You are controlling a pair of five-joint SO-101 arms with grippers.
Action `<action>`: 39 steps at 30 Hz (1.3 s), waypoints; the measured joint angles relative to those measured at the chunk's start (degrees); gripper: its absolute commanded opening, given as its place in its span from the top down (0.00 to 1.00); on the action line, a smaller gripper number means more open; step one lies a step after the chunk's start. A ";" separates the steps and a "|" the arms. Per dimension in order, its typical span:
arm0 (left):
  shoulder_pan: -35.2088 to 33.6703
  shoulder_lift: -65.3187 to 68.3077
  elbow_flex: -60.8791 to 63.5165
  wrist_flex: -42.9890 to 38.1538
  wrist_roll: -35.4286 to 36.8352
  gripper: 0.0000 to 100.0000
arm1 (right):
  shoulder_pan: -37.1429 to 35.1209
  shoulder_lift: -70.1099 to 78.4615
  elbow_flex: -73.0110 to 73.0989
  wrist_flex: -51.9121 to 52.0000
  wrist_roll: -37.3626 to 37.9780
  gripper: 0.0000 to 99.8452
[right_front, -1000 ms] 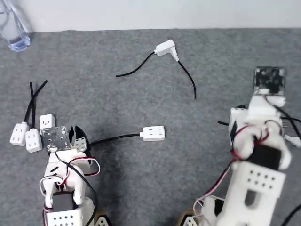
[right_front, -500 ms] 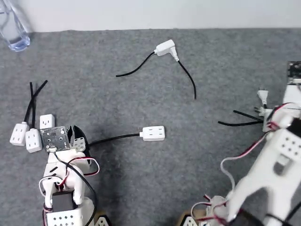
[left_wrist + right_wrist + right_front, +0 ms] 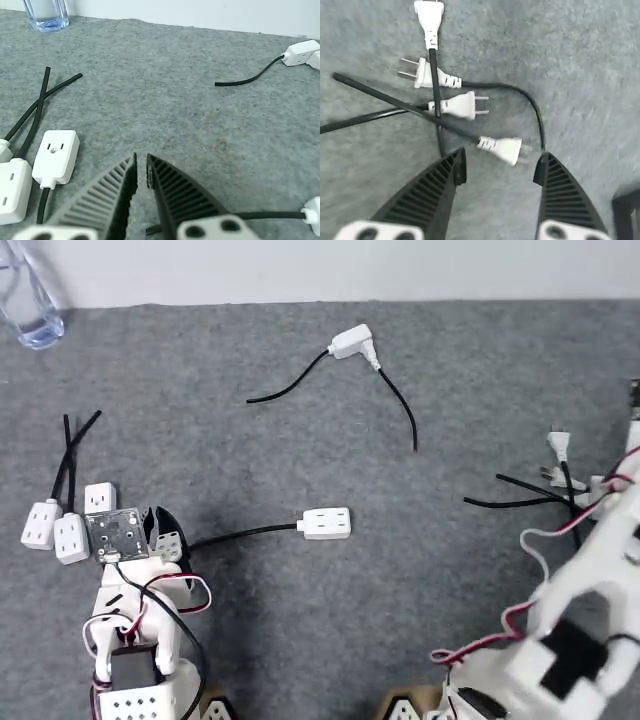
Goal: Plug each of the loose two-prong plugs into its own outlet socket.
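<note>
Several loose white two-prong plugs on black cords lie tangled on the grey mat; one plug (image 3: 502,147) sits just beyond my right gripper (image 3: 501,164), which hangs open above it with nothing held. Others lie farther out (image 3: 457,105), (image 3: 427,74). In the high view these plugs (image 3: 558,445) are at the right edge. Three white outlet sockets (image 3: 70,537) cluster at the left, beside my left gripper (image 3: 160,530). In the left wrist view the left gripper (image 3: 141,164) is shut and empty, with a socket (image 3: 56,156) beside it. A fourth socket (image 3: 326,523) lies mid-table.
A white plug and socket joined together (image 3: 352,342), with black cords, lie at the back centre. A glass of water (image 3: 28,300) stands at the back left corner. Loose black cord ends (image 3: 75,435) stick out behind the left sockets.
The right arm has swung right and back toward the table's right edge, uncovering the loose plugs there. The left arm has not moved.
</note>
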 measured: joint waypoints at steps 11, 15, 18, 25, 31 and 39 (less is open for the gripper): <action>0.00 0.00 0.00 0.00 -1.85 0.97 | 2.02 32.70 -34.29 17.67 12.31 0.91; 0.00 0.00 0.00 0.00 -4.75 0.97 | 2.46 40.70 -46.42 26.73 19.43 0.81; 0.00 0.00 0.00 0.00 -5.19 0.97 | 2.81 44.75 -55.21 31.30 25.14 0.76; 0.00 0.00 0.00 0.00 -5.63 0.97 | 4.48 52.84 -70.68 37.98 38.68 0.79; 0.00 0.00 0.00 0.09 -5.63 0.97 | 5.01 58.73 -76.48 43.78 45.27 0.79; 0.00 0.00 0.00 0.09 -5.63 0.97 | 6.68 63.47 -81.41 45.27 52.66 0.79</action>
